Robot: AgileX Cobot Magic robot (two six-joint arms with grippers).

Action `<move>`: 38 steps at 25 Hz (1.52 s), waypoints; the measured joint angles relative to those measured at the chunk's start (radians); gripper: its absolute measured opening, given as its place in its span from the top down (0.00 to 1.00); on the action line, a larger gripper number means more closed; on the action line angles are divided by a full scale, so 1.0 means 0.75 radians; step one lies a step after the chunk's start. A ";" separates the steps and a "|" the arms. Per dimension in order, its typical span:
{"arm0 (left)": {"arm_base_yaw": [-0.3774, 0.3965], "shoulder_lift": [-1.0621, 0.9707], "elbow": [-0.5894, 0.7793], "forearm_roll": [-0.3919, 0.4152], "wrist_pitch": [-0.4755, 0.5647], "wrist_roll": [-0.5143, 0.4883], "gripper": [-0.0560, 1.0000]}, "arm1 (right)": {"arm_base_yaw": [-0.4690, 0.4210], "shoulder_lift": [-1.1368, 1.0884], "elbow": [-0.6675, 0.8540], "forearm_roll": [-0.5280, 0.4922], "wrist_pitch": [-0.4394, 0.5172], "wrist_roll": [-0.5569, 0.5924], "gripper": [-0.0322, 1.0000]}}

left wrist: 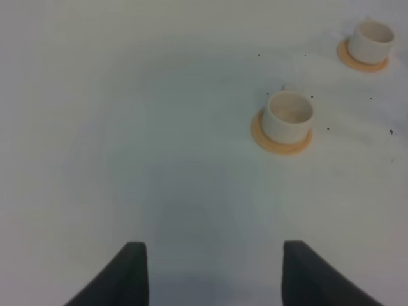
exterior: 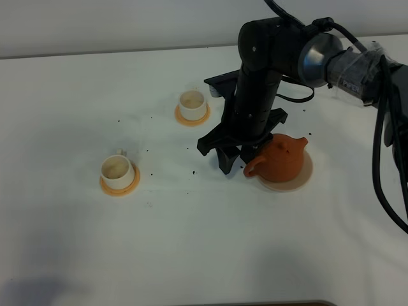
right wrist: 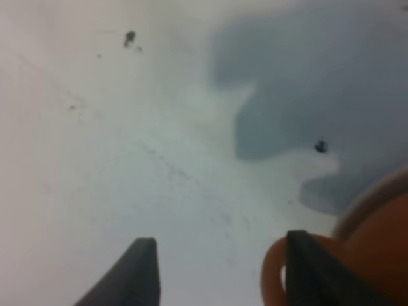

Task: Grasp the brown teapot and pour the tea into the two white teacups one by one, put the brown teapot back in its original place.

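The brown teapot (exterior: pixel 285 159) sits upright with its lid on, on the pale beige disc, the original place (exterior: pixel 302 182). Its loop handle (exterior: pixel 252 169) faces my right gripper (exterior: pixel 233 162), which points down and is open right beside it. In the right wrist view the handle (right wrist: pixel 271 275) lies just inside one finger (right wrist: pixel 312 271) of the right gripper (right wrist: pixel 220 275), ungripped. The two white teacups (exterior: pixel 192 102) (exterior: pixel 116 168) stand on orange coasters to the left. My left gripper (left wrist: pixel 213 274) is open over bare table, with both teacups (left wrist: pixel 288 115) (left wrist: pixel 371 39) ahead of it.
Small dark specks are scattered on the white table (exterior: pixel 191 172) between the cups and the teapot. The right arm's black body and cables (exterior: pixel 382 127) reach in from the right edge. The table's far edge meets a pale wall.
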 joint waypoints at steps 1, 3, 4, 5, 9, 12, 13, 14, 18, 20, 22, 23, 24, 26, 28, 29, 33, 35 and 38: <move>0.000 0.000 0.000 0.000 0.000 0.000 0.50 | 0.003 0.002 0.000 0.000 0.000 0.000 0.55; 0.000 0.000 0.000 0.000 0.000 0.000 0.50 | 0.005 0.004 0.013 0.004 -0.002 0.000 0.55; 0.000 0.000 0.000 0.000 0.000 0.000 0.50 | 0.007 0.004 0.025 0.005 -0.002 0.000 0.55; 0.000 0.000 0.000 0.000 0.000 0.000 0.50 | 0.008 0.004 0.040 0.005 -0.002 0.000 0.55; 0.000 0.000 0.000 0.000 0.000 0.000 0.50 | 0.009 0.013 0.080 0.009 0.000 -0.005 0.55; 0.000 0.000 0.000 0.000 0.000 0.000 0.50 | 0.012 0.014 0.081 0.009 -0.001 -0.006 0.55; 0.000 0.000 0.000 0.000 0.000 0.000 0.50 | 0.015 0.015 0.081 0.004 -0.001 -0.006 0.55; 0.000 0.000 0.000 0.000 0.000 0.000 0.50 | 0.017 0.016 0.081 0.000 -0.001 -0.008 0.55; 0.000 0.000 0.000 0.000 0.000 0.000 0.50 | 0.025 0.017 0.101 -0.005 -0.002 -0.009 0.55; 0.000 0.000 0.000 0.000 0.000 0.000 0.50 | 0.027 0.017 0.122 -0.004 0.000 -0.010 0.55; 0.000 0.000 0.000 0.000 0.000 0.000 0.50 | 0.030 0.017 0.127 -0.005 -0.001 -0.011 0.55; 0.000 0.000 0.000 0.000 0.000 0.000 0.50 | 0.030 0.017 0.128 -0.005 -0.001 -0.011 0.55; 0.000 0.000 0.000 0.000 0.000 0.000 0.50 | 0.030 0.017 0.128 -0.005 -0.002 -0.011 0.55; 0.000 0.000 0.000 0.000 0.000 0.000 0.50 | 0.030 0.017 0.128 -0.005 -0.002 -0.011 0.55; 0.000 0.000 0.000 0.000 0.000 0.000 0.50 | 0.030 0.017 0.128 -0.007 -0.002 -0.011 0.55; 0.000 0.000 0.000 0.000 0.000 0.001 0.50 | 0.030 0.017 0.128 -0.007 -0.002 -0.011 0.55; 0.000 0.000 0.000 0.000 0.000 0.001 0.50 | 0.030 0.020 0.128 -0.003 -0.002 -0.011 0.55; 0.000 0.000 0.000 0.000 0.000 0.001 0.50 | 0.030 0.013 0.131 -0.002 -0.002 -0.022 0.55; 0.000 0.000 0.000 0.000 0.000 0.001 0.50 | 0.030 -0.016 0.132 0.006 0.001 -0.024 0.55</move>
